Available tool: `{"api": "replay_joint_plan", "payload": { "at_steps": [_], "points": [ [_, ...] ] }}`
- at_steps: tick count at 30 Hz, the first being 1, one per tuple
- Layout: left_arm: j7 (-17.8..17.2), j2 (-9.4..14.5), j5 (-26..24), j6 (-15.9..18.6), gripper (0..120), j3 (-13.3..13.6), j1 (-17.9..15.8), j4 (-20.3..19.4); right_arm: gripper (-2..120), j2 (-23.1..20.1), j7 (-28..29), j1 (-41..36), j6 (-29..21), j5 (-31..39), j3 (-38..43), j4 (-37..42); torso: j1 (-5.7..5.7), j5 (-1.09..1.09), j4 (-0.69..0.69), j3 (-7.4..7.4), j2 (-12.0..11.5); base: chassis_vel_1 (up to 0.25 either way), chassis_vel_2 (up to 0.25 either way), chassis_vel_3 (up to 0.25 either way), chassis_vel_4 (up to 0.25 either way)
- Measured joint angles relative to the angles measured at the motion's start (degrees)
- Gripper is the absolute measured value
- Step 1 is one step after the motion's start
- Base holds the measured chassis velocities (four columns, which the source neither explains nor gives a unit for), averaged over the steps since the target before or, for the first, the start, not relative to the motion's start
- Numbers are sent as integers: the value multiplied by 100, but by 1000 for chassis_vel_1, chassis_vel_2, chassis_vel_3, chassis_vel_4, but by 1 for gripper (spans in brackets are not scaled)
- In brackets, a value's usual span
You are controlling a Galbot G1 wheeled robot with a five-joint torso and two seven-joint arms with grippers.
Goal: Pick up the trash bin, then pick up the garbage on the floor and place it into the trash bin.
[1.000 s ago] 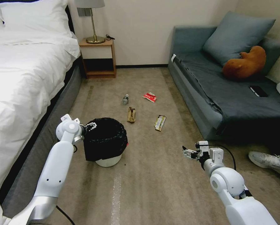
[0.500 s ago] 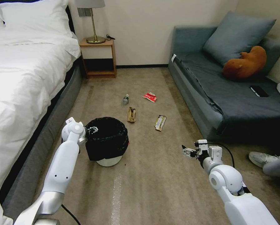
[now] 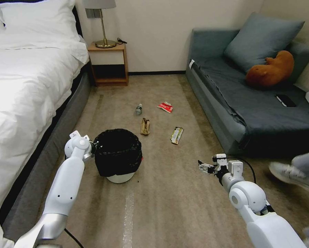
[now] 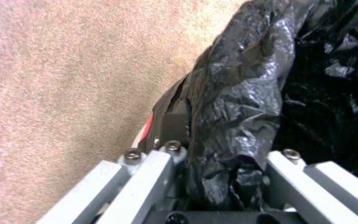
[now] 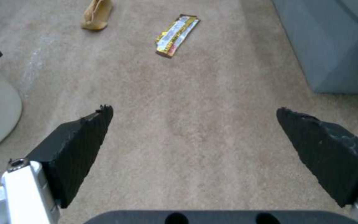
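Observation:
The trash bin [image 3: 118, 155], white with a black bag over its rim, stands on the carpet near the bed. My left gripper [image 3: 95, 146] is at its left rim. In the left wrist view the jaws straddle the crinkled bag rim [image 4: 237, 102], shut on it. My right gripper [image 3: 199, 165] hangs open over bare carpet to the right of the bin. Beyond the bin lies the garbage: a small clear bottle [image 3: 138, 109], a red-and-white packet [image 3: 165, 106], a brown paper bag [image 3: 145, 126] and a yellow-green wrapper [image 3: 176, 135]. The wrapper [image 5: 177, 35] and paper bag [image 5: 97, 14] also lie ahead of my right gripper [image 5: 193, 112].
A white bed [image 3: 27, 79] runs along the left, with a wooden nightstand [image 3: 109, 65] and lamp at the back. A grey sofa [image 3: 250, 103] along the right holds a cushion, a brown plush toy and a black phone [image 3: 286, 100]. A person's shoe [image 3: 288, 174] is at the right edge.
My left gripper has dropped from just above the bin's left rim onto it. The right arm has barely shifted. The person's foot at the right edge has moved.

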Motion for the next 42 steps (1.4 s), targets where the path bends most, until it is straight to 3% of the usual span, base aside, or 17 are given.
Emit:
{"api": "replay_joint_plan", "payload": {
  "at_steps": [2, 12, 19, 29, 32, 34, 42],
  "points": [
    [82, 4, 97, 2, 3, -42, 71, -114, 100, 1, 6, -23, -3, 0, -12, 27, 0, -1, 0, 0, 0, 0, 0, 0, 0],
    [309, 38, 540, 2, 3, -168, 255, -392, 100, -10, 7, -107, -1, -3, -9, 81, 0, 1, 1, 0, 0, 0, 0, 0, 0],
    [668, 148, 1242, 1, 3, -220, 379, -658, 100, 19, 7, -194, 53, 4, 32, 94, 0, 2, 1, 0, 0, 0, 0, 0, 0],
    [938, 559, 2051, 1, 3, -186, 608, -1199, 100, -27, -197, -172, 229, 142, 50, 128, 0, 2, 0, 0, 0, 0, 0, 0, 0],
    [1115, 681, 2495, 2, 3, -214, 737, -1357, 100, -18, -269, -146, 374, 135, -3, 73, 0, 1, 0, 0, 0, 0, 0, 0, 0],
    [1351, 827, 3073, 1, 3, -283, 935, -1554, 100, 30, -342, -72, 545, 85, -90, -34, 0, 1, 1, 0, 0, 0, 0, 0, 0],
    [1530, 1086, 3366, 0, 3, -544, 1424, -1928, 100, 191, -620, 85, 909, -99, -331, -235, 0, 1, 1, 0, 0, 0, 0, 0, 0]
  ]
}}
